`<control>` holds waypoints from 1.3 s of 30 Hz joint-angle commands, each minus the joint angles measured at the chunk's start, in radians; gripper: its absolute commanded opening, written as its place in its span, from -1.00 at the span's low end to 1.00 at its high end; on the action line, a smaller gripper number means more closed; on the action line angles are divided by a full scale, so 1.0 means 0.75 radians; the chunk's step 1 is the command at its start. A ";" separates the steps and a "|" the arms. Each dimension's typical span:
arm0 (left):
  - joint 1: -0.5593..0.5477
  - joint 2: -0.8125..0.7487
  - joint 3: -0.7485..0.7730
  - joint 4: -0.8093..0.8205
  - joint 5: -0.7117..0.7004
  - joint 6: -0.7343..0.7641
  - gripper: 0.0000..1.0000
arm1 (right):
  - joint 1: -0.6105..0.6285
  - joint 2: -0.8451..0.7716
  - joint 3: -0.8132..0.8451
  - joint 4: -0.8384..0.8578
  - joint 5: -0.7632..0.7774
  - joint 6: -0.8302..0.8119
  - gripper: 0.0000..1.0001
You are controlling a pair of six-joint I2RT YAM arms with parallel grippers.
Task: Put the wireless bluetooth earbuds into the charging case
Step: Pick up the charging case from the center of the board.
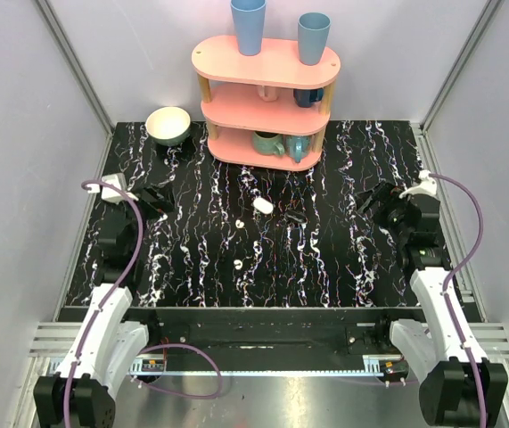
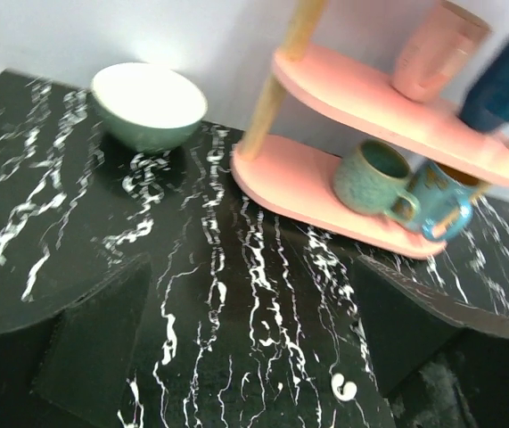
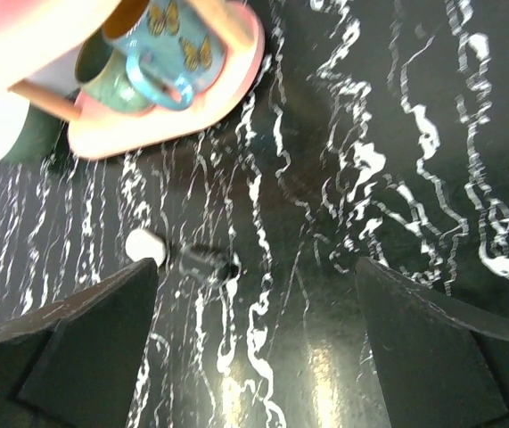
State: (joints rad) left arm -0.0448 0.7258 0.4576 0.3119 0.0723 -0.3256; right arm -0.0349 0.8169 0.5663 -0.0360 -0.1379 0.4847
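Earbuds (image 1: 238, 225) in the top view are two white specks loose on the table (image 1: 325, 259), just near the charging case (image 1: 262, 205) mid-table, with the left gripper (image 1: 158, 197) and right gripper (image 1: 377, 198) well off to either side. Left wrist view: jaws spread, facing the bowl (image 2: 147, 105) and pink shelf (image 2: 299, 183). Right wrist view: jaws spread too, charging case (image 3: 144, 246) lying beyond them beside a small dark object (image 3: 208, 261).

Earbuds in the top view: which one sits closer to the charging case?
The rear earbud, just left of the charging case and a little lower in the view. The front earbud lies clearly farther from the case, lower still.
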 commanded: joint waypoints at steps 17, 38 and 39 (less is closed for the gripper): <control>0.021 -0.041 0.131 -0.423 -0.052 -0.169 0.98 | 0.267 0.383 0.290 -0.234 -0.330 -0.280 0.99; 0.019 -0.094 0.280 -0.639 0.251 -0.026 0.98 | 0.580 0.900 0.662 -0.475 -0.039 -0.609 0.45; 0.019 -0.102 0.278 -0.637 0.249 -0.026 0.98 | 0.586 0.919 0.672 -0.486 -0.043 -0.626 0.53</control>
State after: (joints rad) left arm -0.0341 0.6628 0.6762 -0.1856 0.2371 -0.3553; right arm 0.3840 1.4429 0.9905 -0.3683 -0.2211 0.1024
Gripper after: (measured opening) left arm 0.988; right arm 0.724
